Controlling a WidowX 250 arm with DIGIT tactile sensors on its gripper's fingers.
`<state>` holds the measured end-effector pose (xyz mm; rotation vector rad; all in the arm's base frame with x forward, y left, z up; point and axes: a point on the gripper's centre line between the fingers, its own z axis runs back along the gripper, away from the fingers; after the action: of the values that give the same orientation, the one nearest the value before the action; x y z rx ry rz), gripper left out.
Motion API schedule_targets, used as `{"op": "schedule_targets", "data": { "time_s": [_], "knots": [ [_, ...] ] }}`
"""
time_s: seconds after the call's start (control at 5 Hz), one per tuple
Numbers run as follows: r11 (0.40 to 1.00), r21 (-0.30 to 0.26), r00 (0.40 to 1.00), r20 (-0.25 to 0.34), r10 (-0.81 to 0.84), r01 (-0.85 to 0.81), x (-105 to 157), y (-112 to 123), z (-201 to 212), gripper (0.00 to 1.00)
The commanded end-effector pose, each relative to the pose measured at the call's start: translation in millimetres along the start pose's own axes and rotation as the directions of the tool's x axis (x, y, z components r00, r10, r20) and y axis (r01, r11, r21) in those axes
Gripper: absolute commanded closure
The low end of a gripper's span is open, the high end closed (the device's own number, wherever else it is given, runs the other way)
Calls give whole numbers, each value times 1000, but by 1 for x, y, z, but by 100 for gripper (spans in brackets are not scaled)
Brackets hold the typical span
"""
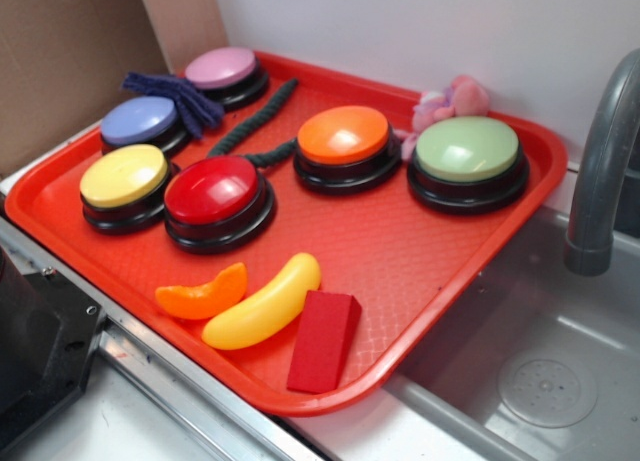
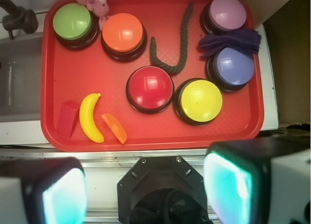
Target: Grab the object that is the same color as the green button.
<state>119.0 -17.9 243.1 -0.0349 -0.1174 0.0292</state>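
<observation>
On the red tray (image 2: 53, 127) nothing has been picked up yet: the whole grab lies ahead. The gripper (image 2: 146, 192) hangs high above the near edge, fingers (image 2: 228, 185) spread wide, holding nothing. The target, a dark green twisted rope (image 2: 181, 42), lies curled in a hook among the orange, red and purple buttons, well apart from the green button (image 2: 73, 21) it matches.

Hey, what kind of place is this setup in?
Most likely a toy kitchen or play sink counter: a grey faucet arcs over a grey sink basin, and a red tray beside it holds toy food like a yellow banana.
</observation>
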Motion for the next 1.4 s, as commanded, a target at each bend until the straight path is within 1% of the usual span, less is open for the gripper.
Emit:
{"op": "schedule_targets", "data": {
  "time_s": [0.0, 0.2, 0.4, 0.6, 0.8, 1.0, 1.2],
  "knots": [
    [1000, 0, 1000, 0, 0, 0, 0, 0, 0, 0],
    [998, -12, 998, 12, 57, -57, 24, -1, -12, 0],
    [986, -42, 986, 23, 164, -163, 49, 1, -31, 0],
    [963, -51, 963, 38, 267, -265, 80, 16, -54, 0],
    [927, -44, 925, 64, 376, -374, 110, 36, -79, 0],
    [884, -26, 877, 110, 467, -467, 132, 55, -103, 0],
    [853, -5, 846, 127, 518, -522, 148, 72, -132, 0]
  ]
}}
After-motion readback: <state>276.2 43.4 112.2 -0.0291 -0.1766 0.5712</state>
